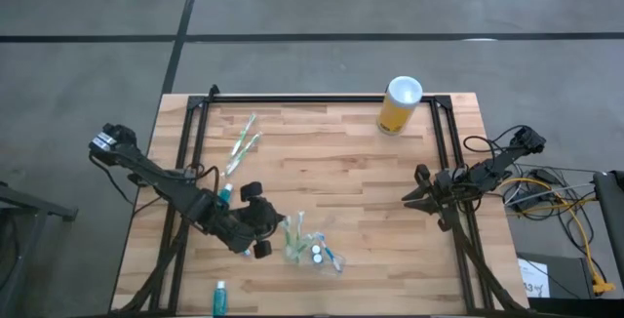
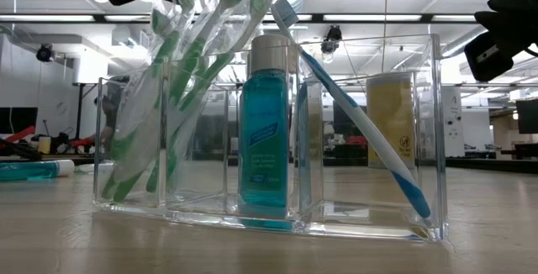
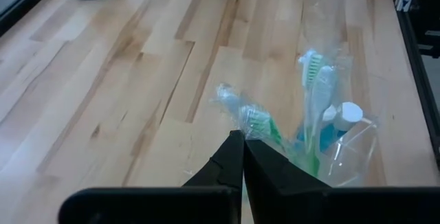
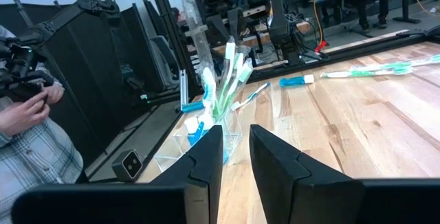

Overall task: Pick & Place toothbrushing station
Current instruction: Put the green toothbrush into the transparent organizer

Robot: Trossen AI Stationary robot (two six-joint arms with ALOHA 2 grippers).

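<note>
**Even overhead light, soft focus up close**

Ceiling strip lights (image 2: pixel 395 18) run across the room behind the table and give bright, flat light. The wooden table (image 1: pixel 331 152) shows only faint shadows under the arms. Glare spots sit on the clear organizer (image 2: pixel 420 139) walls, which bend the background seen through them. The left gripper's fingers (image 3: pixel 234 176) look blurred close to the lens. The table surface nearest the low camera is out of focus.

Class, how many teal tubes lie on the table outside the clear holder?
2: one teal tube beside the left arm, another alone by the table edge. The arm may hide more.
</note>
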